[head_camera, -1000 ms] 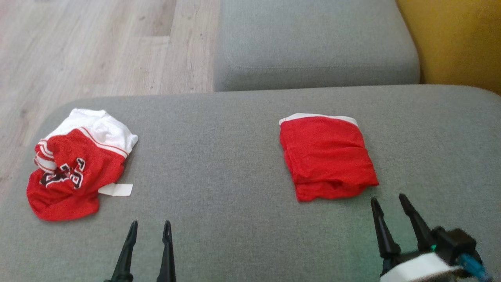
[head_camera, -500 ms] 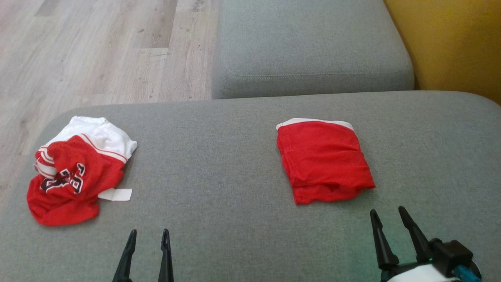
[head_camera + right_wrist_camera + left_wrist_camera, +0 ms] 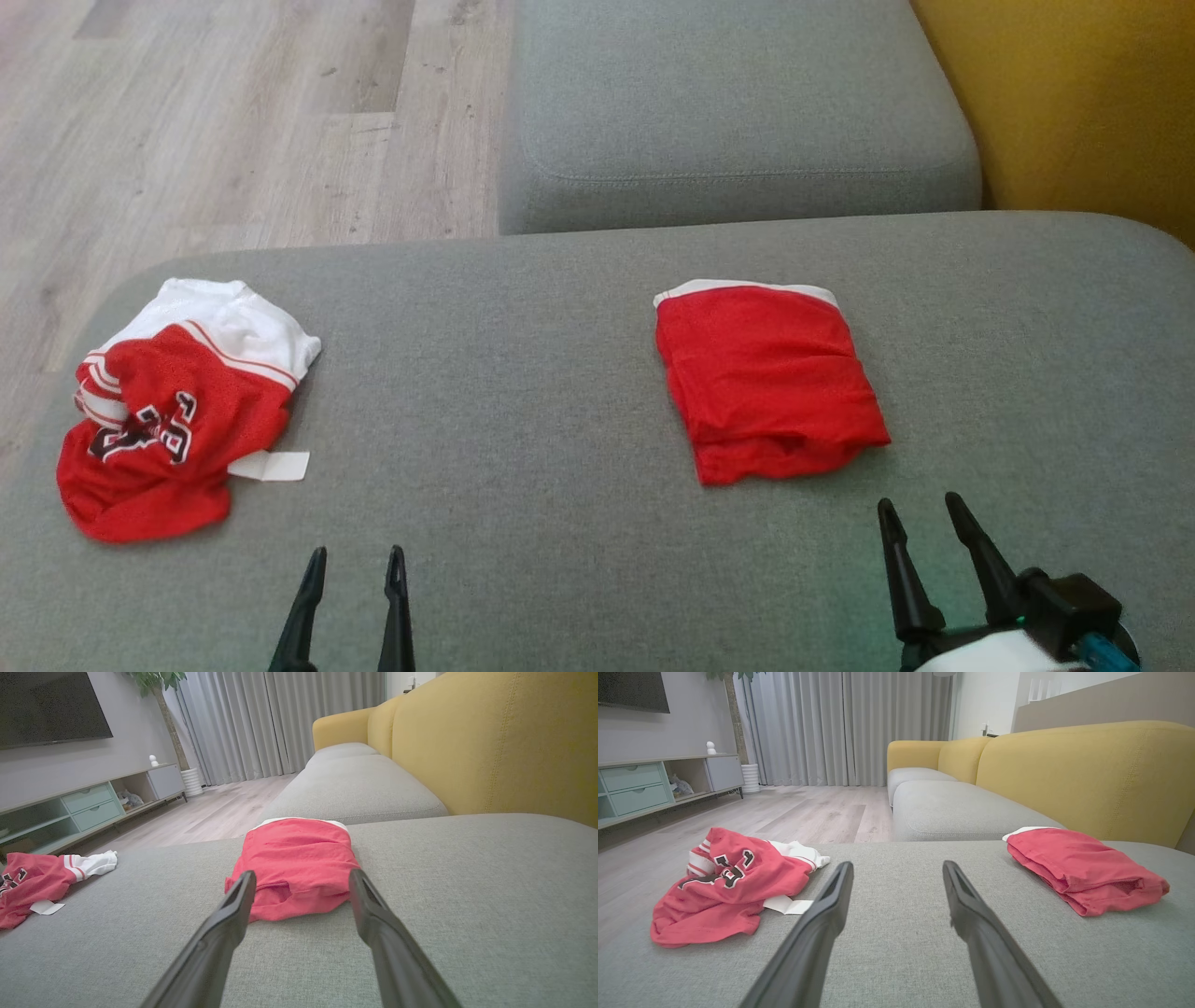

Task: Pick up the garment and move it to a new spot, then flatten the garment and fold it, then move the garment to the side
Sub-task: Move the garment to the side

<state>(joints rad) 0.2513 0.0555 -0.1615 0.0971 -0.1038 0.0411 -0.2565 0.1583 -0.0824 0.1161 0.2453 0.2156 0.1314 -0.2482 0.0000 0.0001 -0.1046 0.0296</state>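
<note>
A crumpled red and white garment (image 3: 177, 411) with black lettering and a white tag lies at the left end of the grey cushion (image 3: 523, 420); it also shows in the left wrist view (image 3: 728, 882). A folded red garment (image 3: 766, 383) with a white edge lies right of centre, seen too in the right wrist view (image 3: 294, 863). My left gripper (image 3: 357, 553) is open near the front edge, right of the crumpled garment, holding nothing (image 3: 897, 864). My right gripper (image 3: 917, 502) is open just in front of the folded garment, not touching it (image 3: 302, 872).
A second grey seat cushion (image 3: 738, 103) lies beyond the first one, with the yellow sofa back (image 3: 1074, 93) to the right. Wooden floor (image 3: 215, 121) borders the cushion's left and far-left sides. A TV cabinet (image 3: 649, 784) stands across the room.
The head camera has shifted a little, so the whole picture sits lower. The right gripper has drawn back slightly from the folded garment's near edge. Both garments lie as before.
</note>
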